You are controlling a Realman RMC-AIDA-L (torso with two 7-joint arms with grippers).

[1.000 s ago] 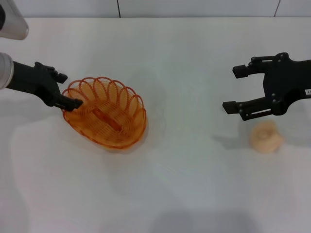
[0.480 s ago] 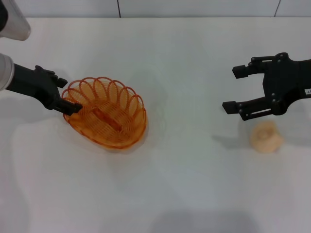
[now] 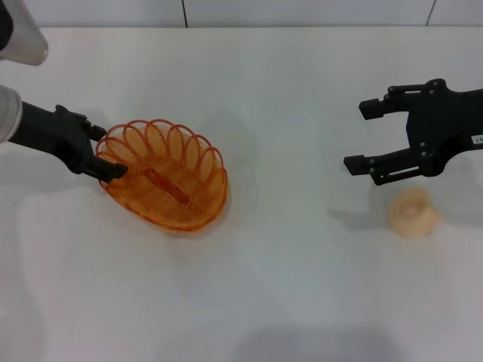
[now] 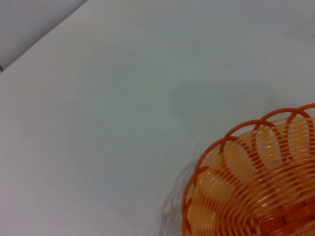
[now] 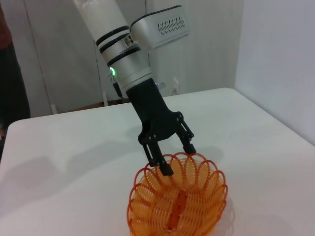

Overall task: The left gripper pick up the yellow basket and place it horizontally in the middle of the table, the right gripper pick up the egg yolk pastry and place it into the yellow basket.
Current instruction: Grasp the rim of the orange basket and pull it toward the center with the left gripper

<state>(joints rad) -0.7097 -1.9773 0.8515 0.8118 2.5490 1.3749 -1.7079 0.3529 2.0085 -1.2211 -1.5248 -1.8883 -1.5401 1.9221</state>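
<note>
**Left claw at basket rim, right claw spread above pastry**

Left gripper (image 3: 106,153) at centre-left of the head view, reaching in from the left edge on a black wrist, fingers parted: one finger (image 3: 110,170) lying across the left end of the yellow basket (image 3: 167,183), the other up by the rim's upper-left loops. Same stance from the right wrist view: left gripper (image 5: 174,157) hanging over the far rim of the yellow basket (image 5: 177,202), one fingertip dipping just inside the looped edge, the other just outside it, nothing clamped between them. Arm above it white with black bands and a green light.

Basket resting on the table (image 3: 249,286), left of centre in the head view, long axis slanting from upper left down to lower right, a short orange strip lying on its woven floor. Only a curve of scalloped rim (image 4: 231,147) at the lower right of the left wrist view, bare white tabletop elsewhere.

Right gripper (image 3: 362,136) at the upper right of the head view, fingers spread wide and holding nothing. Egg yolk pastry (image 3: 413,214) on the table just below it in the frame, apart from the fingers, well away from the basket
</note>
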